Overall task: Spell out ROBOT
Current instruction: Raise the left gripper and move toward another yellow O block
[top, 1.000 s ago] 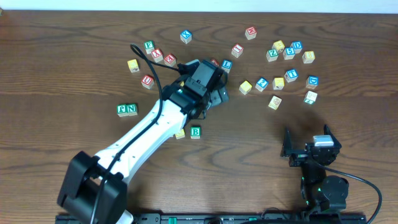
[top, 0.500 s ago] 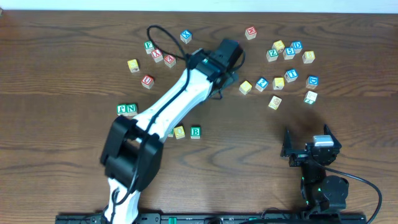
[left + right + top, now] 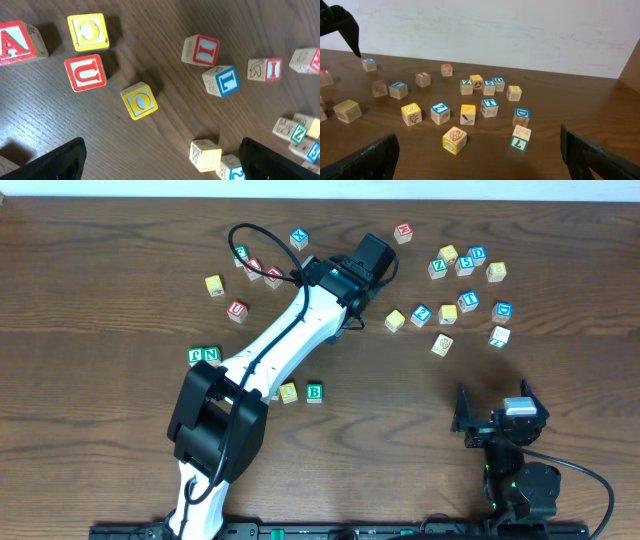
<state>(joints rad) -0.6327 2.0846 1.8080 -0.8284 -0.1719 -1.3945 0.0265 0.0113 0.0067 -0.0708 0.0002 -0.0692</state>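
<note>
Lettered wooden blocks lie scattered on the brown table. A yellow O block [image 3: 288, 391] and a green B block [image 3: 314, 391] stand side by side near the middle front. My left gripper [image 3: 367, 263] is raised over the far middle, open and empty [image 3: 160, 167]. Below it, the left wrist view shows another yellow O block [image 3: 139, 100], a red U [image 3: 85, 73], a yellow C [image 3: 88, 32] and a blue L [image 3: 220, 81]. My right gripper [image 3: 497, 412] rests open and empty at the front right [image 3: 480, 167]. A green 7 block [image 3: 520, 138] lies in front of it.
A cluster of blocks sits at the far right, including a blue D [image 3: 503, 310] and a blue T [image 3: 468, 301]. Two green blocks [image 3: 204, 357] stand at the left. The left arm [image 3: 270, 350] runs diagonally over the table's middle.
My left gripper has moved toward the far side. The right arm has not moved.
</note>
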